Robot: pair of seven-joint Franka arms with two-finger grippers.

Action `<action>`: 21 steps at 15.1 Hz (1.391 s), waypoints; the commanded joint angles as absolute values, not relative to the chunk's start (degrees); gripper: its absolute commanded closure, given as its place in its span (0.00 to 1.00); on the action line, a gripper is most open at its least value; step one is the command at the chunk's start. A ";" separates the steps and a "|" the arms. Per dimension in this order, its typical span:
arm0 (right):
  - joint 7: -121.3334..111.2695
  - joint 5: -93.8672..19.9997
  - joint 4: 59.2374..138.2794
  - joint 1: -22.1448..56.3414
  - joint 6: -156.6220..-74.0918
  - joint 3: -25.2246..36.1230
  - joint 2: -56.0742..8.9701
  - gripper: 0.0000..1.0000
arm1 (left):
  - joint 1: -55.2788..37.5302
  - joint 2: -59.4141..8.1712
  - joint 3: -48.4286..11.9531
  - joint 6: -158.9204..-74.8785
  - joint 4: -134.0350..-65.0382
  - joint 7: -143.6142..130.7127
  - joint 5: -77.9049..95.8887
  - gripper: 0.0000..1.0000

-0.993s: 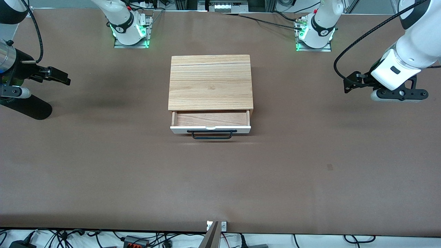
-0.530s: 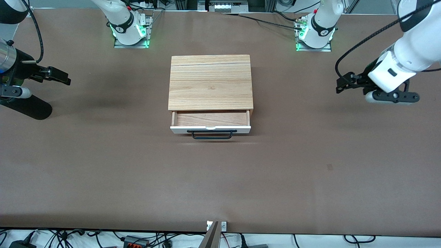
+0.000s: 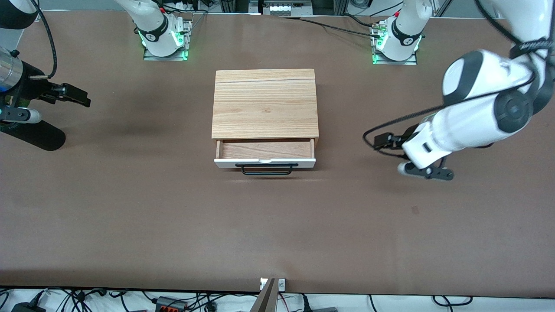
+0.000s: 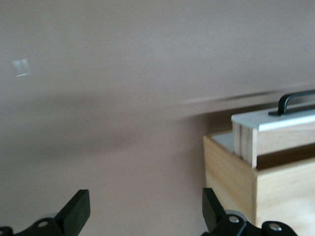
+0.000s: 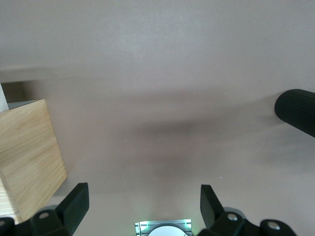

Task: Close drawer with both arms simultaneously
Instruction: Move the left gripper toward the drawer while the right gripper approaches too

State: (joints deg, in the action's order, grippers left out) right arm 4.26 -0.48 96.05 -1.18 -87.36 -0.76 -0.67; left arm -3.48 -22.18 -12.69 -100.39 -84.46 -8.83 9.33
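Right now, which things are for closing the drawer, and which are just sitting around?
For the job:
- drawer, pulled partly out of the cabinet
- left claw, open, over bare table toward the left arm's end
- right claw, open, waiting over the right arm's end

Just there:
- table
- cables along its near edge

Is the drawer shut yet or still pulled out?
Pulled out. The drawer shows its bare wood floor between the cabinet and its white front panel, and nothing lies in it. Neither gripper touches it.
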 commanded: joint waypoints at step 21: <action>15.46 -17.32 94.75 19.76 -145.33 -1.32 -30.40 0.00 | -16.69 -39.99 -11.87 -124.19 -77.78 -21.27 9.23 0.00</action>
